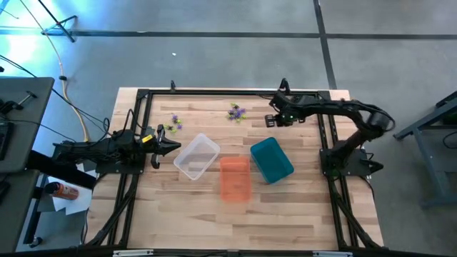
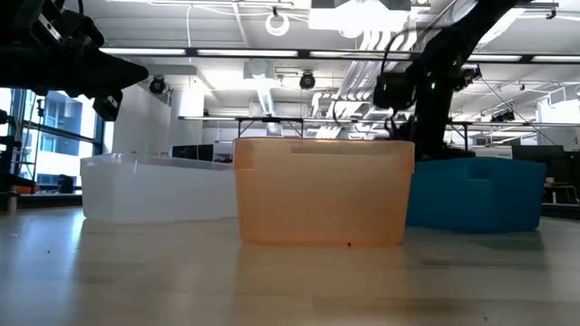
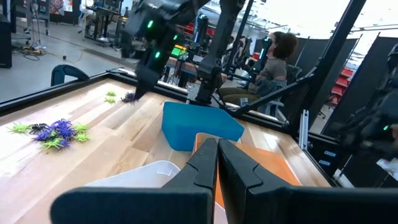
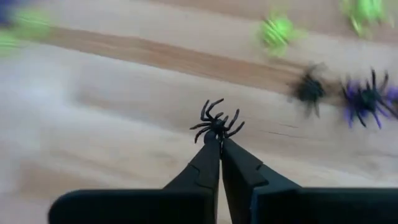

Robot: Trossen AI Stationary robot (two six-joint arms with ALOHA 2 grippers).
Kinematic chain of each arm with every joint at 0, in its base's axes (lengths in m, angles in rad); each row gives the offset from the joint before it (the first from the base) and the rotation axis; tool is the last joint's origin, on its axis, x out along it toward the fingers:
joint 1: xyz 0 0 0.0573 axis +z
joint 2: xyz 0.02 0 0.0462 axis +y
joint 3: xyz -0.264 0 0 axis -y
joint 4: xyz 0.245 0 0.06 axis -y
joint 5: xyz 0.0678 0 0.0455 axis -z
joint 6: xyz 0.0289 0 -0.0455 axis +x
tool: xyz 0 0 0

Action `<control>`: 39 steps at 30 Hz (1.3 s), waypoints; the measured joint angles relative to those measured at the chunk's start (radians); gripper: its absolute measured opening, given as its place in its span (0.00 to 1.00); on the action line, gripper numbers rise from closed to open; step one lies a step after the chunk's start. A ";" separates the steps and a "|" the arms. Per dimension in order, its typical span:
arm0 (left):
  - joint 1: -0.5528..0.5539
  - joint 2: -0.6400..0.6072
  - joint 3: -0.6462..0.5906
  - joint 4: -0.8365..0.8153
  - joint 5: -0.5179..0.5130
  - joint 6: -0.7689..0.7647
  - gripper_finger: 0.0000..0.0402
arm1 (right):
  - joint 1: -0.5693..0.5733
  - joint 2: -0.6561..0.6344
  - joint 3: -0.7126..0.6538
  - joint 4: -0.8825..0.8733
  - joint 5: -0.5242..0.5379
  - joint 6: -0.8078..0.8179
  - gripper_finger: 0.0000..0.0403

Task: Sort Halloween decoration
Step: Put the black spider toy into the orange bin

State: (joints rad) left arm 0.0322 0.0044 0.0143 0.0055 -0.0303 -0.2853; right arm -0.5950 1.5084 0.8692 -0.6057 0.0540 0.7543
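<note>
The wooden counter (image 1: 214, 214) carries three bins in a row near its middle: a clear bin (image 1: 196, 156) on the left, an orange bin (image 1: 234, 178) in the centre and a teal bin (image 1: 271, 160) on the right. The left arm lies at the counter's left edge, its left gripper (image 1: 171, 146) pressed together and empty, just beside the clear bin. The right arm reaches across the far right part of the counter, and the right gripper (image 4: 219, 138) is closed, pinching a black spider trinket (image 4: 216, 122) at its tips. Small purple, green and black trinkets lie in three clusters along the far side, one cluster (image 1: 173, 123) on the left, another cluster (image 1: 236, 112) near the middle and a third by the right gripper.
</note>
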 joint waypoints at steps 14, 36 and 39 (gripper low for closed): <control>0.000 0.000 0.000 0.000 0.000 0.000 0.01 | 0.175 -0.466 0.001 0.360 -0.348 -0.468 0.00; 0.000 0.000 0.000 0.000 0.000 0.000 0.01 | 0.681 -0.025 0.419 0.054 -0.227 -0.805 0.00; 0.000 0.000 0.000 0.000 0.000 0.000 0.01 | 0.714 0.074 0.485 0.025 -0.170 -0.762 0.00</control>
State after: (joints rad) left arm 0.0322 0.0044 0.0143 0.0059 -0.0303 -0.2854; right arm 0.1188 1.5826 1.3543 -0.5803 -0.1162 -0.0080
